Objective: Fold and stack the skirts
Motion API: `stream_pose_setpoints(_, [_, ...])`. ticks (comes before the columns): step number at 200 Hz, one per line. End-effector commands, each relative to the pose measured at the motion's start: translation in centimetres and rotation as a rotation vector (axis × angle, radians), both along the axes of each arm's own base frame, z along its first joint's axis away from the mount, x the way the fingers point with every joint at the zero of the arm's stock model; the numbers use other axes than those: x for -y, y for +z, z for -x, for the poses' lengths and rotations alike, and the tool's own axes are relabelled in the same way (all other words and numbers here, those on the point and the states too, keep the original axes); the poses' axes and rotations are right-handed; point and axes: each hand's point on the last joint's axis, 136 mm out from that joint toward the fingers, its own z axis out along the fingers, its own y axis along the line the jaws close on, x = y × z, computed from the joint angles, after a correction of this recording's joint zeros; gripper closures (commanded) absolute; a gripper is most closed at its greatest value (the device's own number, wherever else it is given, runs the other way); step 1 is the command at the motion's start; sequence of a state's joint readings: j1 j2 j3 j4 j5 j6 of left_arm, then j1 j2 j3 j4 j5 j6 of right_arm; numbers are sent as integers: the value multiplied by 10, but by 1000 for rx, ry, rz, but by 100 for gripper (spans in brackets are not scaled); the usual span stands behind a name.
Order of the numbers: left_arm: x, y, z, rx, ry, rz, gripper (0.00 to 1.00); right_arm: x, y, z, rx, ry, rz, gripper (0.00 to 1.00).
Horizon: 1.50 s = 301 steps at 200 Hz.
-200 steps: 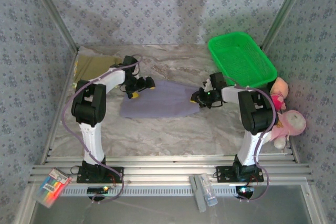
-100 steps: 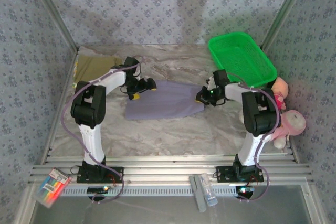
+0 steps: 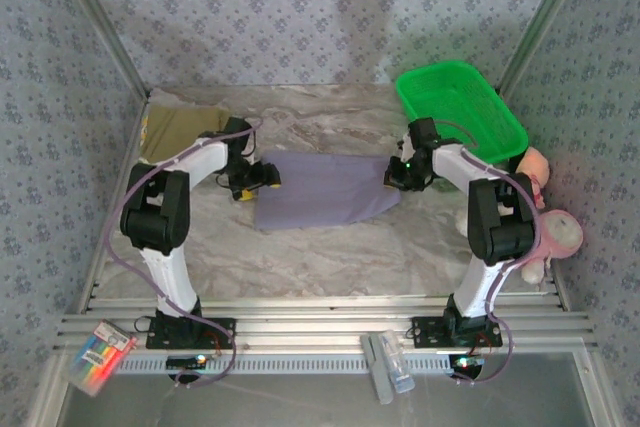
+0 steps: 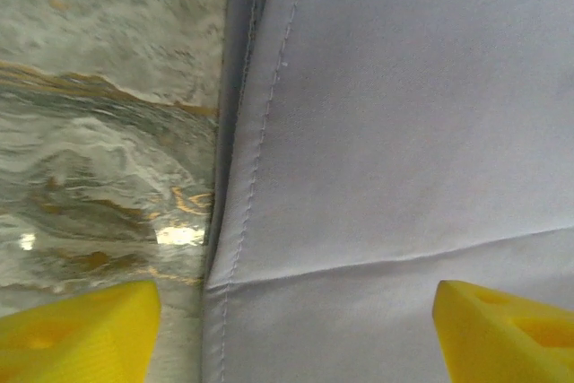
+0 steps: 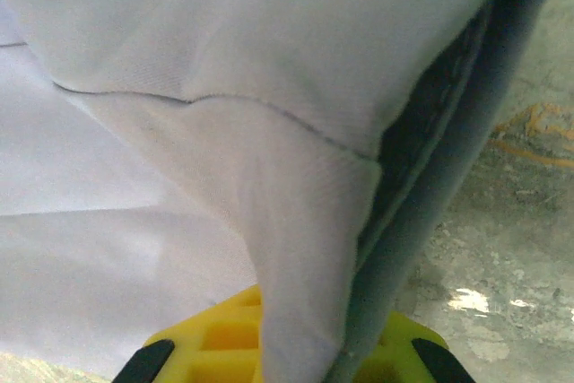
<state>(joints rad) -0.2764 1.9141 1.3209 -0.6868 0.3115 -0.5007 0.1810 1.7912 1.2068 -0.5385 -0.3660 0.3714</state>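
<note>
In the top view, you had the grey-lavender skirt lying flat in the middle of the table. The left gripper was at its left edge and the right gripper at its right edge. The olive-khaki skirt lay in the far left corner. I judge you were preparing the first fold. In the left wrist view, your yellow fingers stood spread across the stitched edge, holding nothing. In the right wrist view, the fingers were pinching a raised corner of the cloth. Next, the left side would need to close on its edge, so both could lift together.
</note>
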Motion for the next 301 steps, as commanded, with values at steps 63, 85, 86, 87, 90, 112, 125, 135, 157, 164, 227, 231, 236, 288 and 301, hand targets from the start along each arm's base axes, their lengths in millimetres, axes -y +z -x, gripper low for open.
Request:
stream_pose_setpoints(63, [31,-27,5,-63,-28,71,42,-17,70,-8,8,27,-89,100])
stream_pose_setpoints(85, [36,-29,7,-71,-22,92,54,-42,92,-9,20,53,-188,100])
stream_pose_setpoints(86, [36,-29,7,-72,-21,93,54,-43,93,-9,21,54,-193,100])
stream_pose_setpoints(87, [37,-30,7,-72,-21,94,54,-44,94,-9,23,55,-198,100])
stream_pose_setpoints(90, [37,-30,7,-73,-21,94,54,-48,96,-9,24,61,-210,100])
stream_pose_setpoints(112, [43,-32,9,-79,-25,111,61,-76,110,-11,22,78,-315,100])
stream_pose_setpoints(125, [48,-32,9,-80,-33,121,64,-96,113,-11,1,77,-391,100])
stream_pose_setpoints(135, [51,-32,10,-80,-40,123,65,-112,116,-14,-2,81,-445,100])
stream_pose_setpoints(157, [54,-32,10,-77,-46,130,69,-147,121,-16,-4,117,-521,100])
stream_pose_setpoints(164, [54,-32,10,-79,-46,131,70,-158,120,-14,-13,137,-528,100])
stream_pose_setpoints(227, [55,-29,10,-71,-48,141,71,-241,97,-21,-51,179,-596,100])
stream_pose_setpoints(231, [55,-28,10,-69,-48,141,71,-244,93,-21,-56,180,-586,100])
stream_pose_setpoints(236, [55,-28,9,-67,-49,140,72,-247,85,-21,-65,175,-568,100])
stream_pose_setpoints(288, [49,-22,6,-49,-50,123,73,-247,29,-22,-134,74,-435,100])
stream_pose_setpoints(301, [47,-22,5,-47,-48,121,73,-247,21,-19,-150,67,-415,100])
